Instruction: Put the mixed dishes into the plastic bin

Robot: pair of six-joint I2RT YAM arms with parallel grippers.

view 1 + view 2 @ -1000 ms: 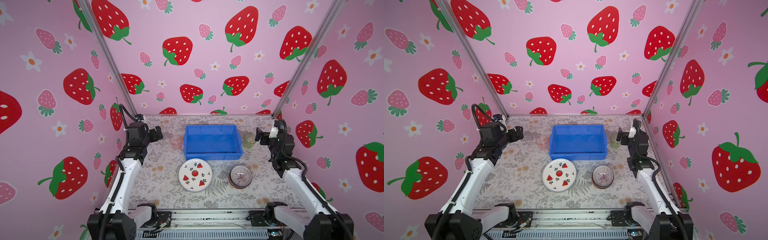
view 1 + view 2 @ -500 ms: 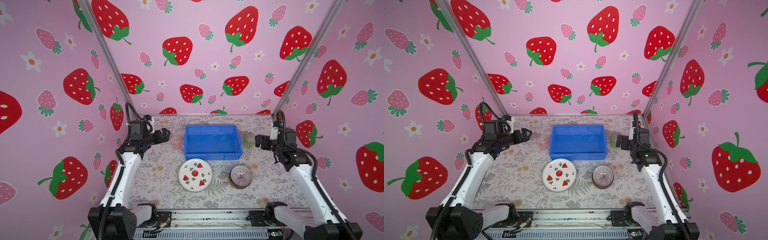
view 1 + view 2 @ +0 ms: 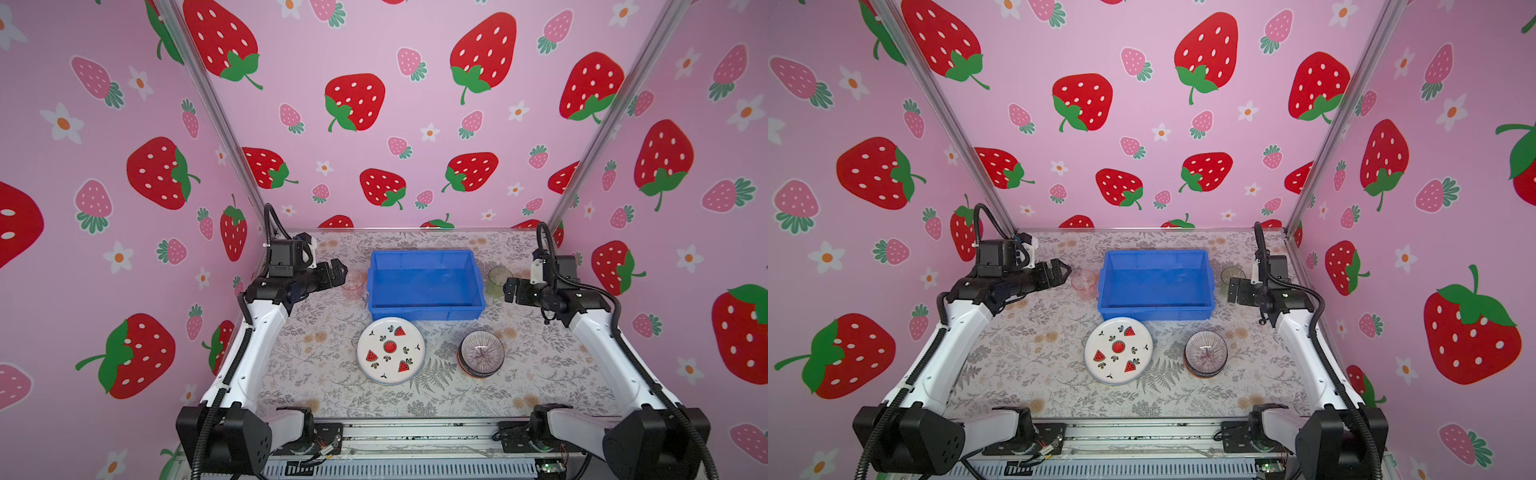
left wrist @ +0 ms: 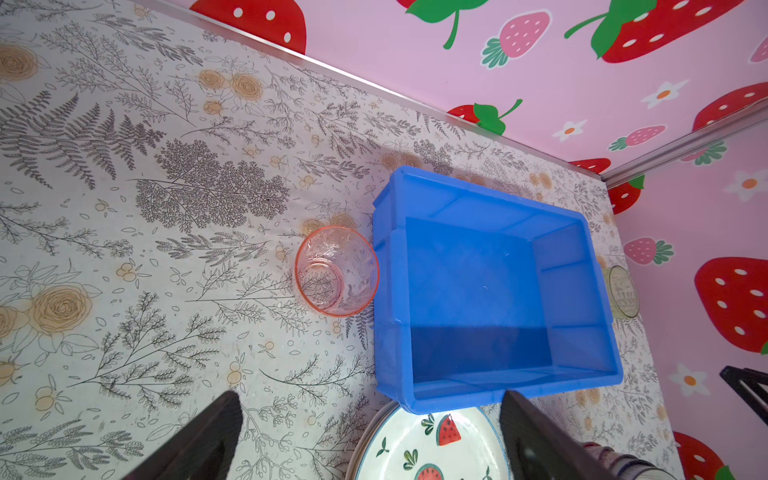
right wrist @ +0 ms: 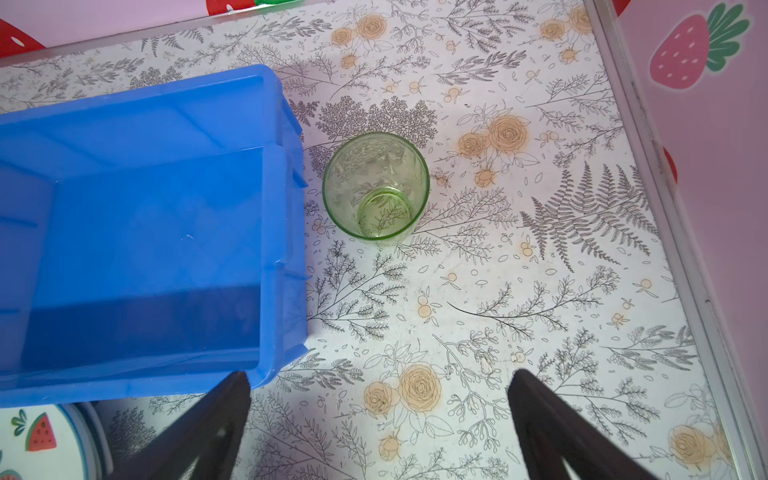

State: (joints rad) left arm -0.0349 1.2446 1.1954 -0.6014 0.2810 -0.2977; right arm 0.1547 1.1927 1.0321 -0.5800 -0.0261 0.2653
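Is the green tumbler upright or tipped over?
Upright: the green tumbler stands on its base, open mouth up, beside the blue bin, in the right wrist view.

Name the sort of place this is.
Likely a robot test booth: strawberry-print walls box in a floral tabletop, left arm and right arm mount on a rail, with a plate near a blue bin.

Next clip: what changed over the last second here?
Both arms reached inward: the left gripper advanced toward the pink tumbler, the right gripper toward the green tumbler. Both stand open, holding nothing. The blue bin, watermelon plate, bowl stack and both tumblers stayed put.
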